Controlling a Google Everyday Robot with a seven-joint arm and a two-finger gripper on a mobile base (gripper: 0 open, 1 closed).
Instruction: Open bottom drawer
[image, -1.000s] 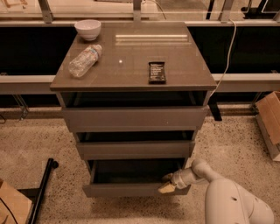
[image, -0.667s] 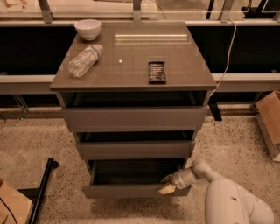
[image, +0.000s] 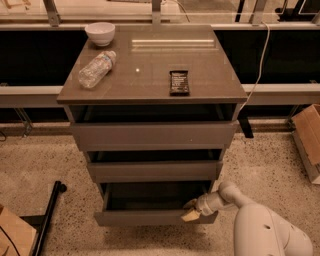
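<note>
Well to the left of the gripper (image: 191, 210), a dark pole (image: 50, 212) lies on the speckled floor. Up and to its left, on the cabinet top (image: 215, 75), are a plastic bottle (image: 96, 69) and a white bowl (image: 100, 33). A dark snack bar (image: 179, 82) lies almost straight above it. Directly left of the gripper, the bottom drawer (image: 145, 218) stands pulled partly out, its flat front forward of the middle drawer (image: 155, 171) above. The gripper sits at the right end of that front's upper edge. Whether it is clamped on the panel or merely resting over it cannot be told. Compared with a second ago, drawer and gripper are in nearly the same places, so the pull seems paused or nearly finished. The white arm (image: 265, 230) trails to the gripper's lower right.
</note>
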